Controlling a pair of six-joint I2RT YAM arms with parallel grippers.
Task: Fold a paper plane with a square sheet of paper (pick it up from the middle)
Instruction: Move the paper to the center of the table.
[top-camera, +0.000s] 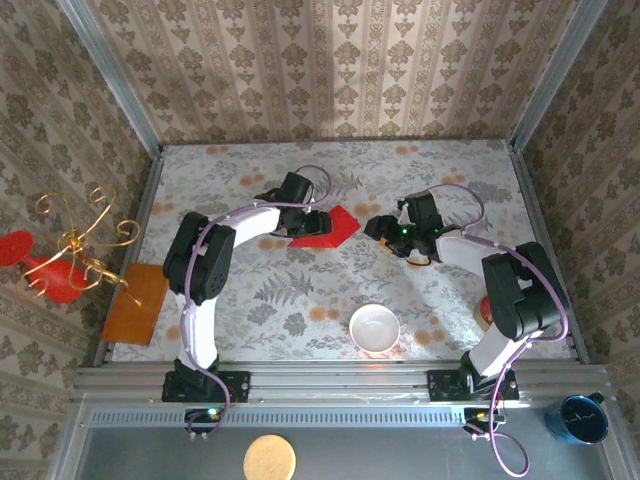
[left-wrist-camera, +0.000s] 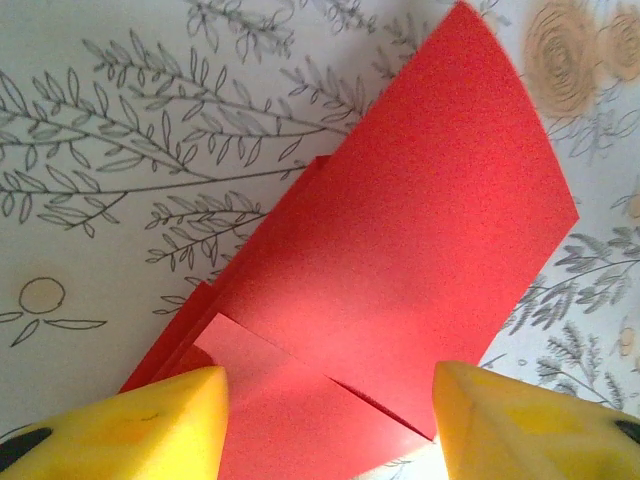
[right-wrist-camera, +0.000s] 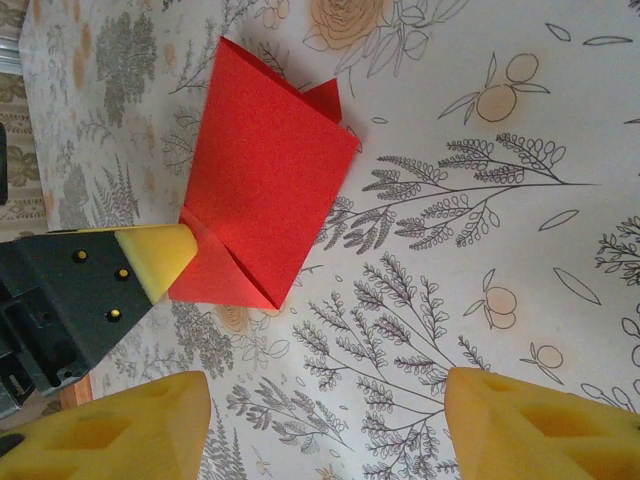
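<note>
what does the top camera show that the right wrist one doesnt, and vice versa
Top external adds the white bowl, the orange-brown board and both arms. Right wrist adds detail: the red sheet has a folded corner flap, a yellow fingertip of the left gripper sits against its edge, and the right gripper is open with nothing between its fingers. Both share the red sheet lying folded on the patterned table.

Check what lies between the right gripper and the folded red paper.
Bare floral table cover, nothing else, lies between the right gripper and the red paper; the top and right wrist views show that stretch.
</note>
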